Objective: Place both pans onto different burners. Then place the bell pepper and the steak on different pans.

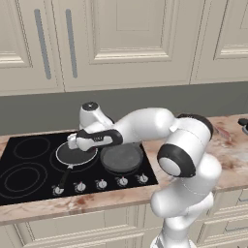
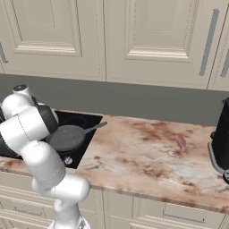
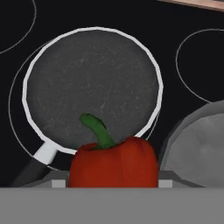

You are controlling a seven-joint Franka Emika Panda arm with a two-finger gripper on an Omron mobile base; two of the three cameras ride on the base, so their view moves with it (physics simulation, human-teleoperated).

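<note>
My gripper (image 3: 111, 183) is shut on the red bell pepper (image 3: 114, 162), whose green stem points up in the hand view. It hangs over the near rim of the shallow dark pan (image 3: 92, 85), which has a pale rim and rests on a burner ring. In the left base view the hand (image 1: 72, 142) hovers above that pan (image 1: 77, 155), whose black handle points toward the knobs. The deeper grey pan (image 1: 121, 158) sits on the cooktop just to the right. The pale pink steak (image 2: 181, 142) lies on the counter, far right of the cooktop.
Two free burner rings (image 1: 31, 147) (image 1: 19, 177) lie on the left of the black cooktop. Silver knobs (image 1: 100, 184) line its front edge. A black appliance (image 2: 221, 138) stands at the counter's right end. Cabinets rise behind the grey backsplash.
</note>
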